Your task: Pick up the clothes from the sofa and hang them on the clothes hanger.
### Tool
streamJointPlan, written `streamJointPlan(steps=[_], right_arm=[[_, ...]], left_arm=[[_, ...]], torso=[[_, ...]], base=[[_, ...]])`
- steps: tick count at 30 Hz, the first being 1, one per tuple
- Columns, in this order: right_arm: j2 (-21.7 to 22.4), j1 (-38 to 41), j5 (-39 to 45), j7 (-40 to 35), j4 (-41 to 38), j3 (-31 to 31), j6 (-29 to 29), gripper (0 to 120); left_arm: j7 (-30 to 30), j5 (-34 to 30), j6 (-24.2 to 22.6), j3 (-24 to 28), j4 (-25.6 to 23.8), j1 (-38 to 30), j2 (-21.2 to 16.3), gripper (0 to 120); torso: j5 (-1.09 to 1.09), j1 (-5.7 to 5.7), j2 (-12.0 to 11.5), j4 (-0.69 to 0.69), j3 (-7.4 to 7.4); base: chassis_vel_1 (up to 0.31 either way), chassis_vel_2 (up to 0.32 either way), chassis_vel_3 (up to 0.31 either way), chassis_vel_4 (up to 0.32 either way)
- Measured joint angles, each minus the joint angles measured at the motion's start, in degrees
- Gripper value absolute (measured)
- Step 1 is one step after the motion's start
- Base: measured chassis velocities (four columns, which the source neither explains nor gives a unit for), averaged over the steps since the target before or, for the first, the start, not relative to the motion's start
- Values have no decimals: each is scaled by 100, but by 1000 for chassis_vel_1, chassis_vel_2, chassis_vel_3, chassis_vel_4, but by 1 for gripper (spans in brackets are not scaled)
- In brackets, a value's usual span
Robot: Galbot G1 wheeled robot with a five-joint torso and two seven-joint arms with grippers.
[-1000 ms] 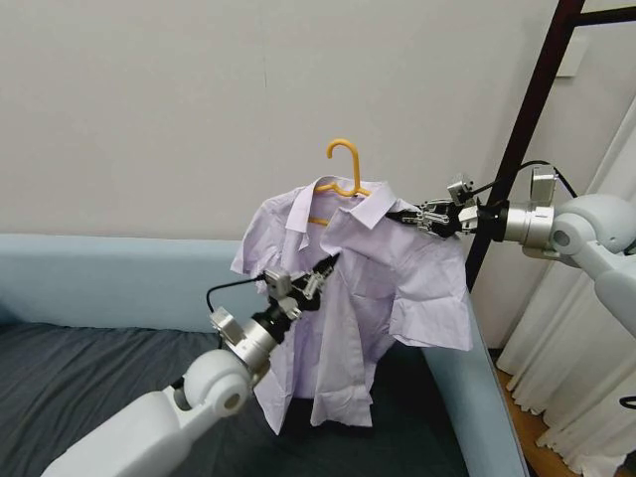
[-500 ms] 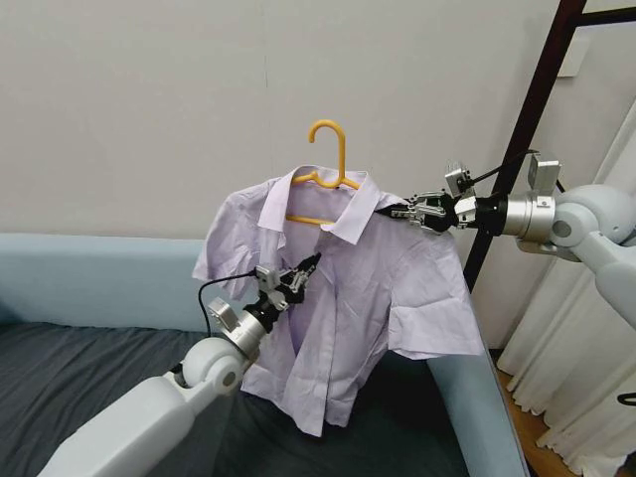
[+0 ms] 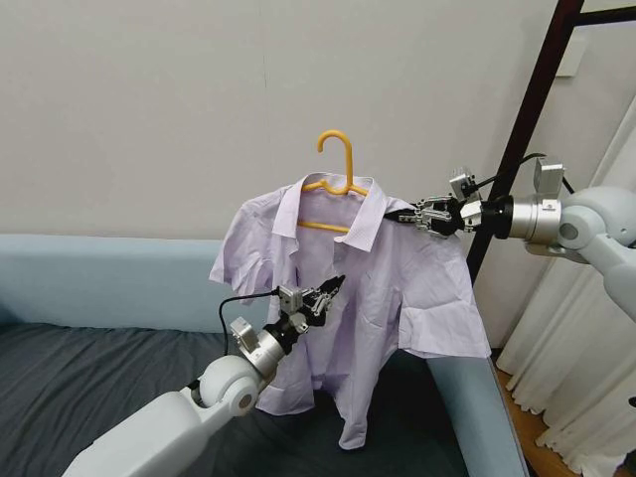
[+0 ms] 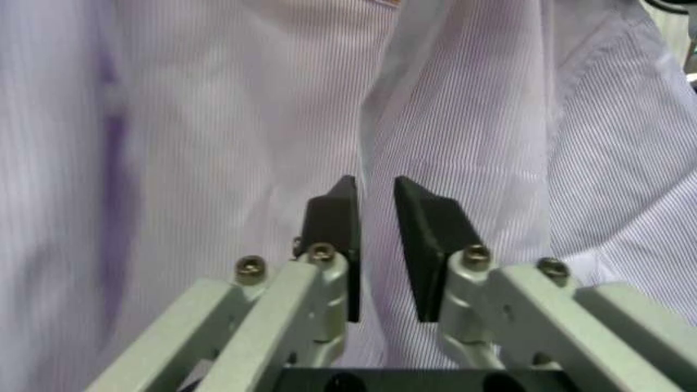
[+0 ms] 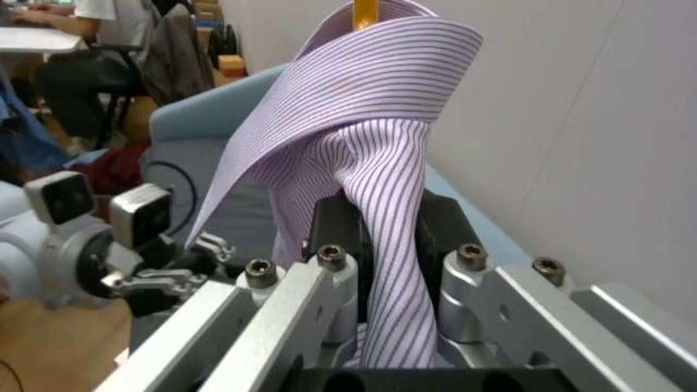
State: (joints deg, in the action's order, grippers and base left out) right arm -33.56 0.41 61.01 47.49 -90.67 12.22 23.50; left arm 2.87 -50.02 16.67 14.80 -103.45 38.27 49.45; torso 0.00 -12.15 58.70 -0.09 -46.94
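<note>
The left gripper [image 3: 328,291] is held at the shirt [image 3: 407,288] front, 6 o'clock of the orange hanger [image 3: 334,162], fingers barely parted, nothing pinched. The shirt's kept up on that hanger over the sofa [image 3: 99,268], shoulder clamped by the right gripper [image 3: 397,215] at 3 o'clock.

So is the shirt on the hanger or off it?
On: the shirt drapes over the yellow hanger, hook above its collar.

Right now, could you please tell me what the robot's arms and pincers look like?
The left arm and right arm have smooth pale grey shells and silver wrist cuffs. The left pincer and right pincer have silvery bolted linkages, black pads and black cables.
</note>
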Motion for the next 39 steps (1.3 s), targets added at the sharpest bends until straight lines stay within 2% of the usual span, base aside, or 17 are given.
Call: streamJointPlan(steps=[4,7,8,11,13,14,18,20,21,24,27,30,32,35,38,39], right_arm=[[-42,8,-108,-23,104,-18,1,8],[-48,7,-112,-25,109,-26,1,8],[-48,1,-112,-27,107,-35,0,8],[-49,-18,-113,-28,93,-44,0,8],[-62,-75,-114,-30,68,-67,-3,8],[-62,-75,-114,-30,68,-67,-3,8],[-73,-260,-116,-30,-11,-192,-14,8],[-72,-267,-116,-29,-14,-196,-14,8],[-63,-299,-116,-22,-36,-212,-22,8],[-62,-317,-116,-12,-46,-217,-30,8],[-67,-343,-121,10,-45,-219,-41,8],[-86,-354,-133,22,-16,-219,-53,8],[-87,-354,-134,24,-12,-219,-53,8],[-85,-344,-146,36,34,-228,-61,8],[-83,-341,-153,37,48,-230,-64,8],[-83,-341,-166,37,56,-230,-65,8]], left_arm=[[-195,488,178,-606,-514,796,-260,37],[-331,540,215,-758,-652,912,-299,44],[-458,544,219,-847,-734,930,-310,51],[-597,534,166,-942,-794,880,-312,58],[-740,490,25,-1015,-808,706,-308,70],[-740,490,25,-1015,-808,706,-308,70],[-1188,617,-306,-873,-738,423,-165,89],[-1223,636,-319,-861,-735,420,-154,90],[-1422,756,-378,-782,-683,377,-72,97],[-1521,828,-392,-733,-613,303,3,98],[-1587,896,-383,-629,-481,73,137,92],[-1594,941,-336,-510,-391,-124,197,77],[-1594,944,-331,-501,-387,-132,197,76],[-1574,970,-256,-457,-379,-143,203,59],[-1570,974,-237,-450,-380,-144,209,54],[-1569,974,-224,-446,-388,-148,214,47]], torso=[[-1,0,0,3,0],[-1,0,0,3,0],[-1,1,0,2,1],[-1,1,0,0,1],[0,0,0,-1,1],[0,0,0,-1,1],[0,0,0,-1,0],[0,0,0,-1,0],[0,0,0,0,0],[0,0,0,0,0],[0,0,0,0,0],[0,0,0,-1,0],[0,0,0,-1,0],[0,0,0,1,0],[0,0,0,1,0],[0,0,0,0,0]], base=[[0,0,0,0],[0,0,0,0],[0,0,0,0],[0,0,0,0],[0,0,0,0],[0,0,0,0],[0,0,0,0],[0,0,0,0],[0,0,0,0],[0,0,0,0],[0,0,0,0],[0,0,0,0],[0,0,0,0],[0,0,0,0],[0,0,0,0],[0,0,0,0]])
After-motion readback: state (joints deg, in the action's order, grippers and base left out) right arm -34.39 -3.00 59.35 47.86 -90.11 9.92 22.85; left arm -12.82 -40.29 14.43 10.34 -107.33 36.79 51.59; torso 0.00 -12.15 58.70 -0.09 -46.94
